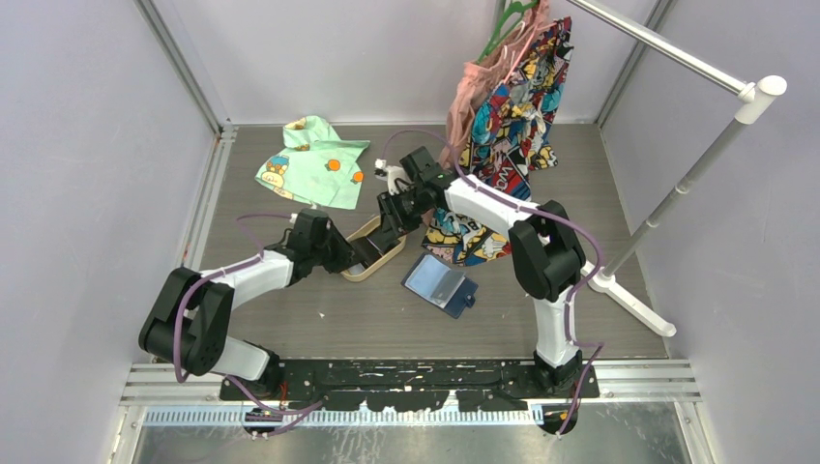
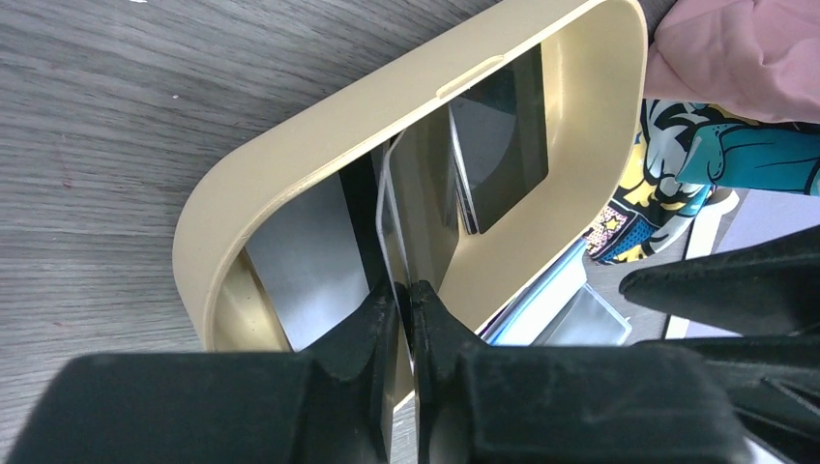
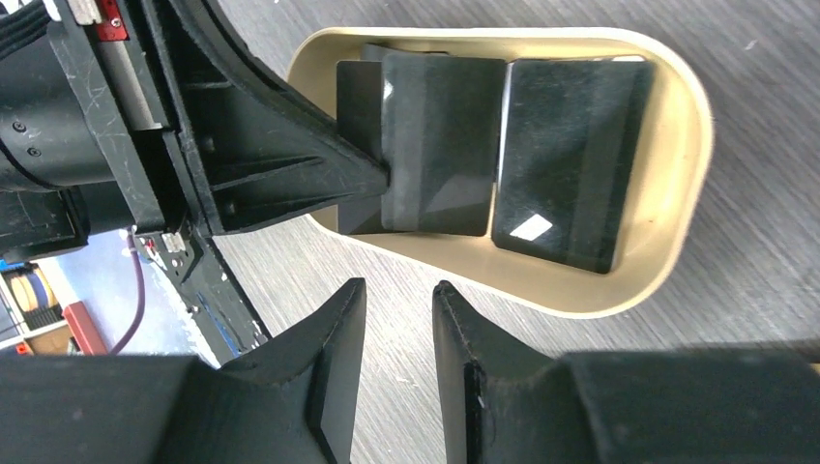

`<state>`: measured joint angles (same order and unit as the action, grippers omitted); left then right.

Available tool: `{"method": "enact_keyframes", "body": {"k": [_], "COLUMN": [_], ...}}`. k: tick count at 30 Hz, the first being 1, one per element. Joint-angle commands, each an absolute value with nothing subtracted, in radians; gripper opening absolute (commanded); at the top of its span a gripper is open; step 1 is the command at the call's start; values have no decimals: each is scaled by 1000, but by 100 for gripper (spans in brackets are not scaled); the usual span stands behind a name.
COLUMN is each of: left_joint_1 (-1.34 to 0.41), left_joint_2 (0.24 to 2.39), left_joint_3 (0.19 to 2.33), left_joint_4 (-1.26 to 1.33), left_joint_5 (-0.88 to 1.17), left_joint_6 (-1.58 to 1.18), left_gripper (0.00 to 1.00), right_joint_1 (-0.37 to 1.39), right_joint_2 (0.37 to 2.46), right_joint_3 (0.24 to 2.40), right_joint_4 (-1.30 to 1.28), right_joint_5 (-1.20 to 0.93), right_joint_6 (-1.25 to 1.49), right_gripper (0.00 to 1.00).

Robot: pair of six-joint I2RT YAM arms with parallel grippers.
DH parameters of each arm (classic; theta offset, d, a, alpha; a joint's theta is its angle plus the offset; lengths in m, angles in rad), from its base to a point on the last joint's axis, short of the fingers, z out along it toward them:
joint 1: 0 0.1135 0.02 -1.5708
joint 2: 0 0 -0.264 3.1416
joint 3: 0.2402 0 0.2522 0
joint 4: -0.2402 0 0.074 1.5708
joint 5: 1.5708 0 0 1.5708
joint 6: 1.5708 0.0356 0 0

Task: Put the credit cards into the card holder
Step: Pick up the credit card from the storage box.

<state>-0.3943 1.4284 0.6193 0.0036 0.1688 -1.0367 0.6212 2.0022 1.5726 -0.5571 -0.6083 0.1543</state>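
We see the left fingers [image 2: 382,314] pinched shut on the near edge of one credit card [image 2: 411,208]. The card stands edge-on ahead of them inside the tan tray [image 2: 290,145]. Its face looks dark and plain, so we cannot read any marking. Beyond it the other cards [image 2: 503,135] overlap in the tray, and we cannot count them.

The right fingers [image 3: 348,324] stand a little apart, just outside the tray's rim, with only bare desk [image 3: 764,145] showing between them. The left arm's black body hides the tray's end to one side of them.

The card holder [image 1: 440,282] lies open on the desk just beside the tray, apart from both pairs of fingers. From the left wrist we see only a pale corner of it.
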Motion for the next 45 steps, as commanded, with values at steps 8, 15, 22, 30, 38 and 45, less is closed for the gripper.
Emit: {"method": "enact_keyframes", "body": {"k": [8, 15, 22, 30, 38, 45], "left_joint_1": [-387, -382, -369, -360, -353, -351], "left_joint_2": [1380, 1371, 1363, 1358, 1348, 1284], "left_joint_3": [679, 712, 707, 701, 697, 687], "left_joint_4": [-82, -132, -137, -127, -126, -167], "left_joint_5": [169, 188, 193, 202, 214, 215], "left_joint_6": [-998, -995, -996, -1003, -1005, -970], "left_gripper": [0, 3, 0, 0, 0, 0], "right_joint_1": [653, 687, 736, 780, 802, 795], "right_joint_2": [1994, 2026, 2081, 2160, 2202, 2197], "right_joint_3": [1632, 1668, 1709, 1775, 1808, 1817], "right_joint_4": [-574, -584, -599, -641, -663, -669], "right_joint_5": [-615, -619, -564, -487, -361, -316], "right_joint_6": [122, 123, 123, 115, 104, 87], "right_gripper": [38, 38, 31, 22, 21, 22]}}
